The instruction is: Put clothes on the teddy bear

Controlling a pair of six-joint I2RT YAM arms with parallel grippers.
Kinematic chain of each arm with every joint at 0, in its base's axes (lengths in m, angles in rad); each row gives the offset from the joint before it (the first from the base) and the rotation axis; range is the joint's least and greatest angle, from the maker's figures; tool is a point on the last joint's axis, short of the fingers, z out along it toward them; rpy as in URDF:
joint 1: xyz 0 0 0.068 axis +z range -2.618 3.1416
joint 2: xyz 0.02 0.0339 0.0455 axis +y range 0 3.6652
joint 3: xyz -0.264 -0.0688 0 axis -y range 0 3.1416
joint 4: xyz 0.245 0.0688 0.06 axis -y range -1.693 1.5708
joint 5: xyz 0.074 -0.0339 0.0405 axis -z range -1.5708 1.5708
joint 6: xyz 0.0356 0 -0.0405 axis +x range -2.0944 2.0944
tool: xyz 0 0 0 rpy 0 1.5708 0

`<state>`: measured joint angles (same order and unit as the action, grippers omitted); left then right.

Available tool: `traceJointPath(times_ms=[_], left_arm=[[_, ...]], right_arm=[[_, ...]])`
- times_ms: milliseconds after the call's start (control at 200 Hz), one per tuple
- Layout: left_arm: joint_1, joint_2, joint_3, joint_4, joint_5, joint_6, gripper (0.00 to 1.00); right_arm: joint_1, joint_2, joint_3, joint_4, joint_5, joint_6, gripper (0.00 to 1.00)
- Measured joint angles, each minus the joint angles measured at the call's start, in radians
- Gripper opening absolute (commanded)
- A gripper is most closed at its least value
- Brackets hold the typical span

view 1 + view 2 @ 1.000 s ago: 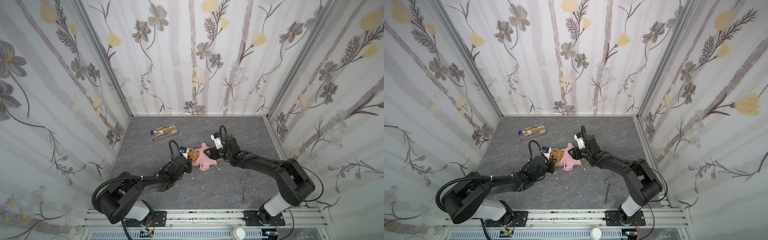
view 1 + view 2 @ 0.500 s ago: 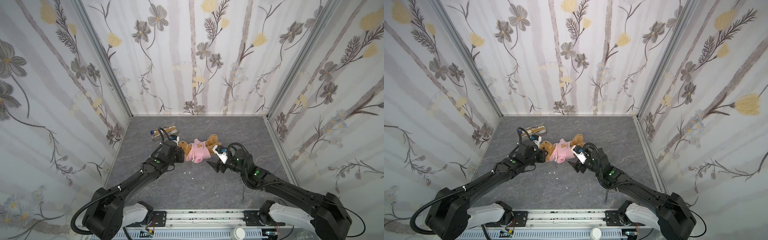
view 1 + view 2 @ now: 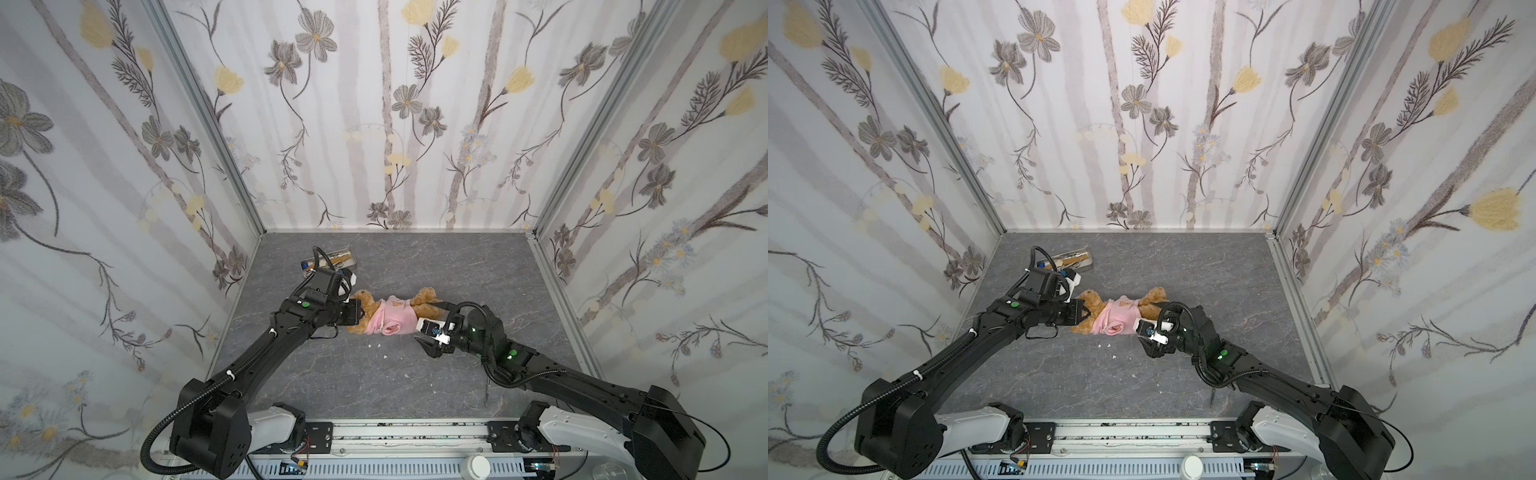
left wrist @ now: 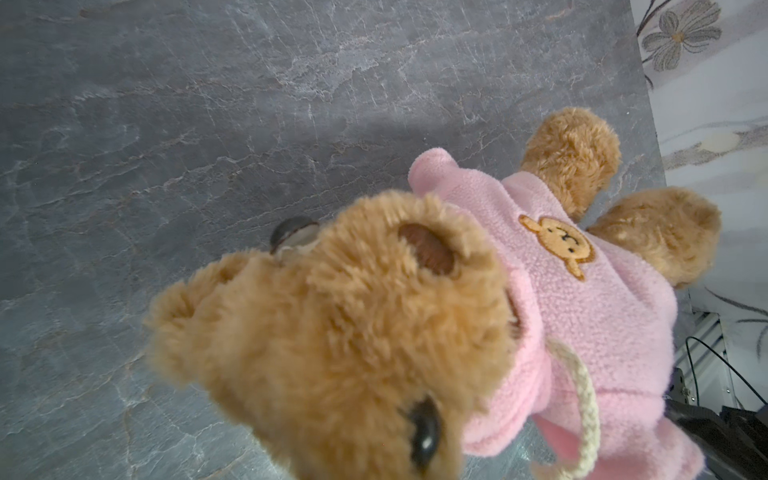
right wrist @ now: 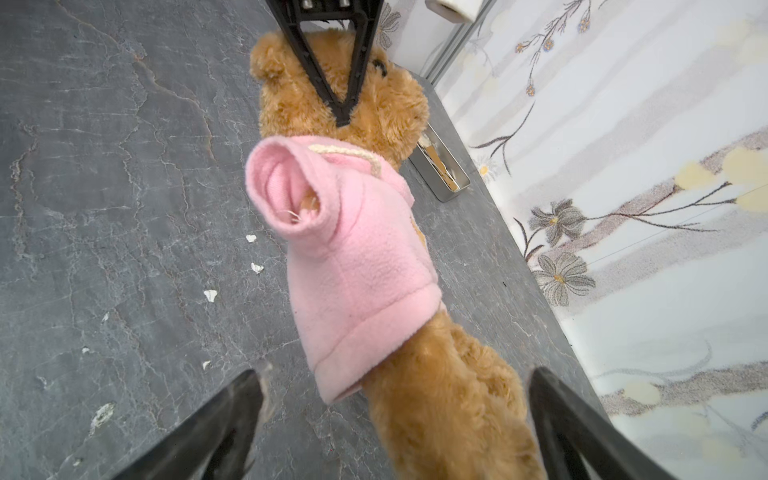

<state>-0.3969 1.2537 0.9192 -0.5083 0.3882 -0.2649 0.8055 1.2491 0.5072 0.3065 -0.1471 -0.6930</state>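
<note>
Teddy bear in pink shirt, mid-table, head toward the left arm. Left gripper clamped on its head. Right gripper spread wide, straddling the legs.

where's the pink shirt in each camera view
top view: pink shirt just below picture centre
top view: pink shirt below centre, slightly left
left wrist: pink shirt just beyond the head of the teddy bear
right wrist: pink shirt mid-picture, hem nearest the camera
shared landmark: the teddy bear wearing it
</note>
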Motion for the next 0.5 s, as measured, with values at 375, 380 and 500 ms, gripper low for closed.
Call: traceJointPath(times_ms=[375, 380, 500], left_arm=[[-0.001, 0.055, 0.041, -0.05, 0.121, 0.028, 0.0], [-0.001, 0.055, 0.041, -0.05, 0.122, 0.029, 0.0], [-0.006, 0.069, 0.044, -0.061, 0.145, 0.044, 0.0]], right_arm=[[0.004, 0.102, -0.006, 0.027, -0.002, -0.069, 0.96], [0.004, 0.103, -0.006, 0.027, -0.002, -0.069, 0.96], [-0.005, 0.146, -0.005, 0.055, -0.003, -0.086, 0.94]])
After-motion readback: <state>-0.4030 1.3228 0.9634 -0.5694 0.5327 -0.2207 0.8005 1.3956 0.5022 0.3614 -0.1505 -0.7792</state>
